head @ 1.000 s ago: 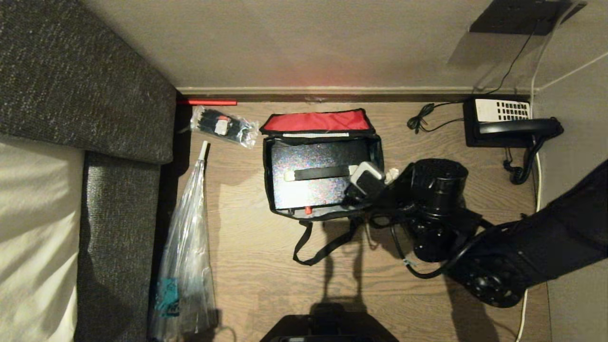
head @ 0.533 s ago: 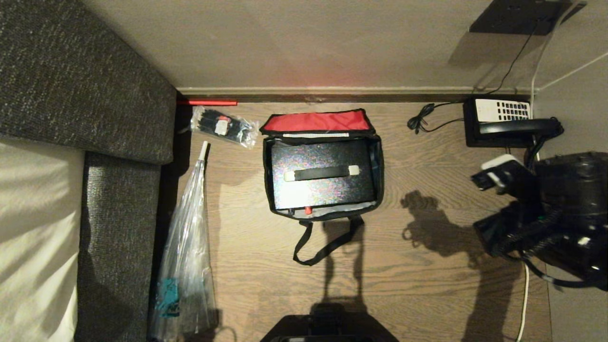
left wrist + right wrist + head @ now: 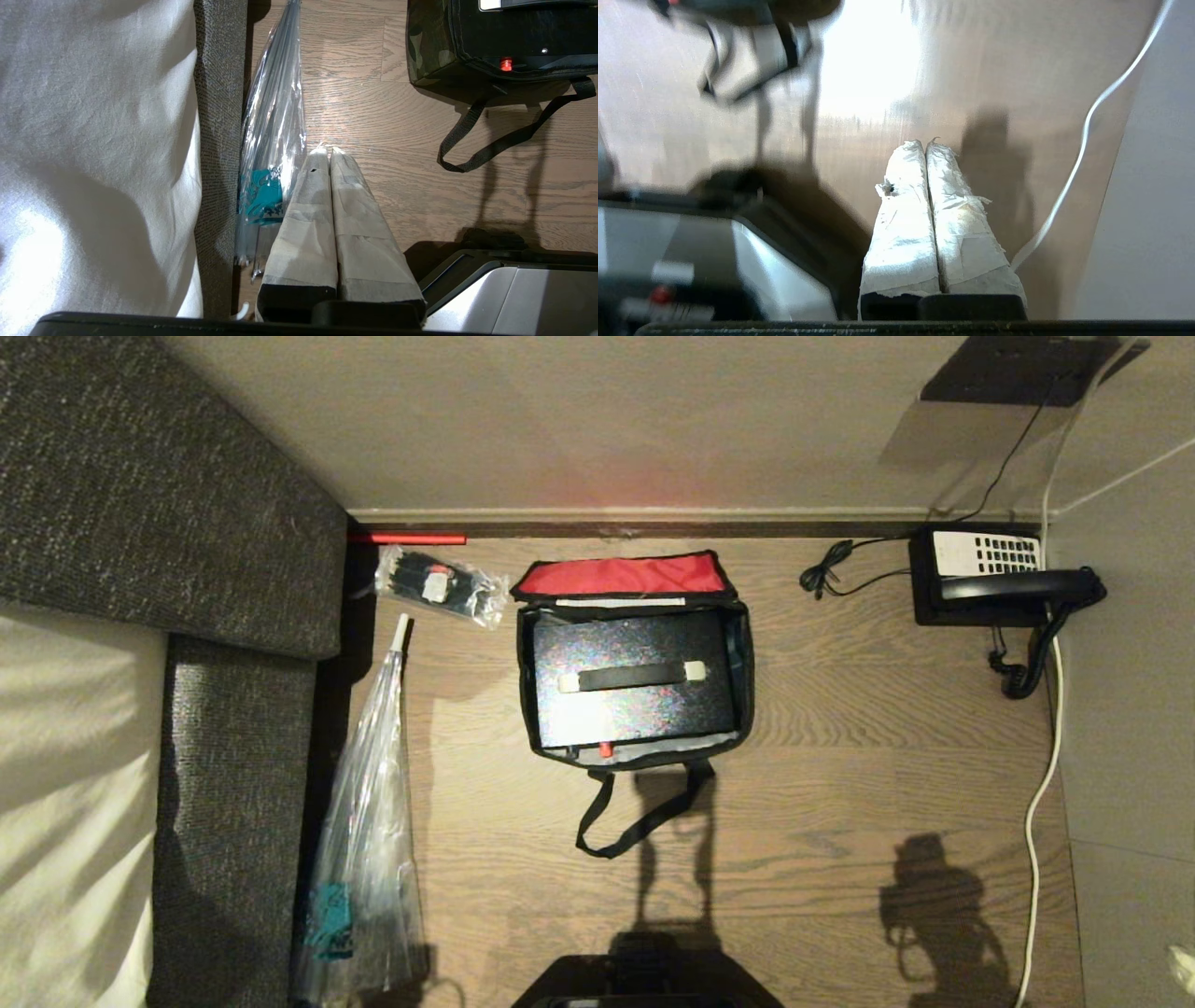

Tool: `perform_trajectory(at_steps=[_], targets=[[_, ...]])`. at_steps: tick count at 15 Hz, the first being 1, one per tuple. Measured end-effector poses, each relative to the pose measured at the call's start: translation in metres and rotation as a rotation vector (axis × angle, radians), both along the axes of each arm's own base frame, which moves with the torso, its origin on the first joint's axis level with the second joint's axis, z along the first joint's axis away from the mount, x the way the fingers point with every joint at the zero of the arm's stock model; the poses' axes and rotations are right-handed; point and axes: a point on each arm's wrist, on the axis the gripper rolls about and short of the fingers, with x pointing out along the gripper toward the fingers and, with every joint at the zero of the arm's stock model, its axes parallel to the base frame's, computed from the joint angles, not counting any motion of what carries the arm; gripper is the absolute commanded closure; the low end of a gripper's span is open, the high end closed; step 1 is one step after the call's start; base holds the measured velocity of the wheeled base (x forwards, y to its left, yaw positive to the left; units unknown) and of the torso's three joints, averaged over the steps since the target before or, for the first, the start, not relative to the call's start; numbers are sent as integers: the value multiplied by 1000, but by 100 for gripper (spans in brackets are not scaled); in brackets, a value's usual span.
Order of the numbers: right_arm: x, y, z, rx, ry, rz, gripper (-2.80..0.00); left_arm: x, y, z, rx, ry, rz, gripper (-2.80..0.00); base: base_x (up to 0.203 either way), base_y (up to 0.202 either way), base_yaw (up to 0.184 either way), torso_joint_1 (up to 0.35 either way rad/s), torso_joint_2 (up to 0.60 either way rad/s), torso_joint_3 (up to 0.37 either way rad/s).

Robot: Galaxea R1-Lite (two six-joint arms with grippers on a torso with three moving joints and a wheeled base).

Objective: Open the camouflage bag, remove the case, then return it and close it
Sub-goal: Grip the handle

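Observation:
The camouflage bag (image 3: 526, 681) stands open on the wooden floor, its red-lined lid (image 3: 624, 575) folded back toward the wall. The case (image 3: 644, 719), black and glittery, lies inside it with its black handle (image 3: 632, 678) facing up. The bag's loose strap (image 3: 635, 821) trails on the floor in front. Neither arm shows in the head view. My left gripper (image 3: 326, 150) is shut and empty, high over the floor and the clear plastic bag, with the camouflage bag's corner (image 3: 427, 51) farther off. My right gripper (image 3: 924, 142) is shut and empty above bare floor, near a white cable.
A black telephone (image 3: 999, 581) sits by the wall at the right, with a white cable (image 3: 1041, 803) along the right side. A clear plastic bag (image 3: 369, 821) and a small packet (image 3: 439, 583) lie left of the bag, beside the dark upholstered bed edge (image 3: 233, 756). My base (image 3: 644, 985) is at the front.
My right arm has drawn back from the bag's right end, swung to the right and left the head view. The bag and case have not moved.

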Motion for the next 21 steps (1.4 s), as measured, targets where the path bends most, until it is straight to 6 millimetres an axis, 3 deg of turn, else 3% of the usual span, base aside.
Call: perform_trajectory(at_steps=[3,6,21], targets=[[-29,-2,-18,-16,-219,-30,0,0,0,0,0,0,0,0,0,0,0,0,0,0],[-40,-1,-24,-1,-311,-53,0,0,0,0,0,0,0,0,0,0,0,0,0,0],[-44,-2,-25,77,-361,-74,0,0,0,0,1,0,0,0,0,0,0,0,0,0]])
